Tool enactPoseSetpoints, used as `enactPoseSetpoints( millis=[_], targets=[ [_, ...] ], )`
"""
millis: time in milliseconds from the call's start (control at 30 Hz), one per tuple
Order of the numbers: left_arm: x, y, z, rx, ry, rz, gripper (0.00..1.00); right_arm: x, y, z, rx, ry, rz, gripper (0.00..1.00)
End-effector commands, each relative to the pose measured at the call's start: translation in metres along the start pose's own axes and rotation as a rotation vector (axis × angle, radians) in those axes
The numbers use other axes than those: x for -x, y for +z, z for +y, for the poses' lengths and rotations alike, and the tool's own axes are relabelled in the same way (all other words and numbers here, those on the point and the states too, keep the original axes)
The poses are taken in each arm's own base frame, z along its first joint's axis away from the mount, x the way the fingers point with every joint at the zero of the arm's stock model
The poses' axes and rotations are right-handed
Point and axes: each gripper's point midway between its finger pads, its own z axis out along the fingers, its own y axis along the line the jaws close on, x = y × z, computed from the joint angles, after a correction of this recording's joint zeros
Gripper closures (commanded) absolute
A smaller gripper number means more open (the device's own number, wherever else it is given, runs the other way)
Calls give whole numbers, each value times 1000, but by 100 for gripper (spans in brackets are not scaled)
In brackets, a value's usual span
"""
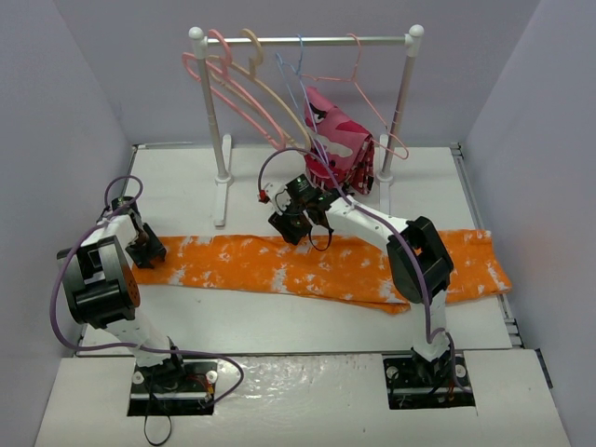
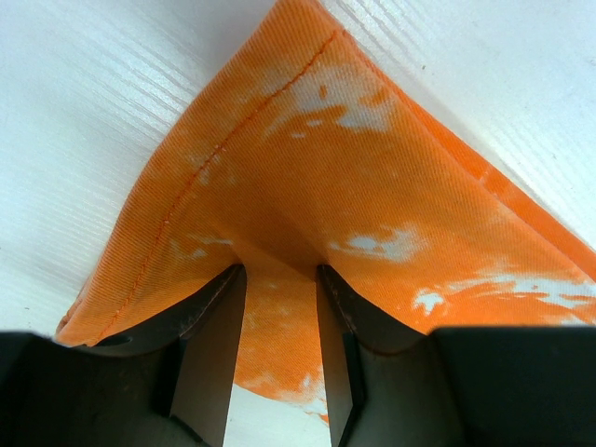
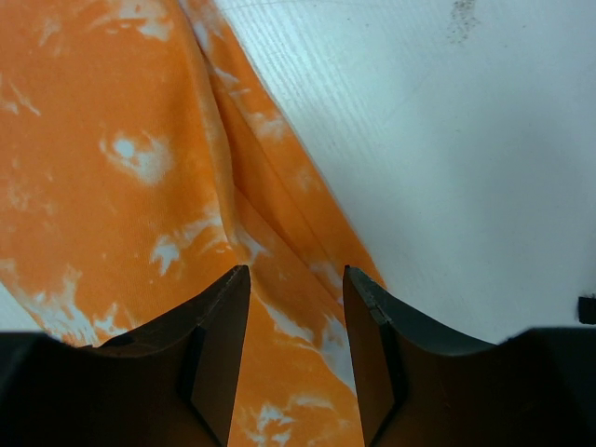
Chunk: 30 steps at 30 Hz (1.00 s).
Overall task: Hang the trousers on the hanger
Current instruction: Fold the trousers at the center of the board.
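- L gripper [image 2: 279,275]: near-left of table [image 1: 233,321], part open over end of trousers [image 1: 307,265]; cloth flat below the gap, not pinched.
- Trousers: flat on table, stretched L to R across mid, orange w/ white blotches.
- R gripper [image 3: 296,275]: over far edge of trousers, approx mid-length; fingers apart, cloth fold below the gap, not gripped.
- Rack [image 1: 307,40] at back: pink hanger [image 1: 228,101] hooked on rail at L end, bare, well apart from trousers.
- Pink patterned garment [image 1: 340,140] hangs toward R side of rack.
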Motion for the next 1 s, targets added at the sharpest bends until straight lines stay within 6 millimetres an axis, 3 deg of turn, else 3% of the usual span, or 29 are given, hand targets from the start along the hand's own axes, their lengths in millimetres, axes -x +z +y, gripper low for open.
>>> enactPoseSetpoints(
  millis=[0,267,467,533,733,867,967],
  targets=[
    [2,10,2,23,10,2,67,-4,6,10,49,-13,11,59],
    [2,10,3,29,13,2,67,-16,16,11,56,-9,50,66],
    [1,12,6,45,18,9,67,-20,12,-1,15,3,59,96],
    [1,12,6,49,19,10,67,-17,6,-14,-22,22,49,100],
    [0,13,7,55,21,14,67,-2,-8,-48,-146,43,23,100],
    [-2,14,7,58,23,22,67,-4,0,-54,-147,64,31,100],
    [-2,13,7,58,28,25,67,-7,0,-53,-152,88,36,88]
  ],
)
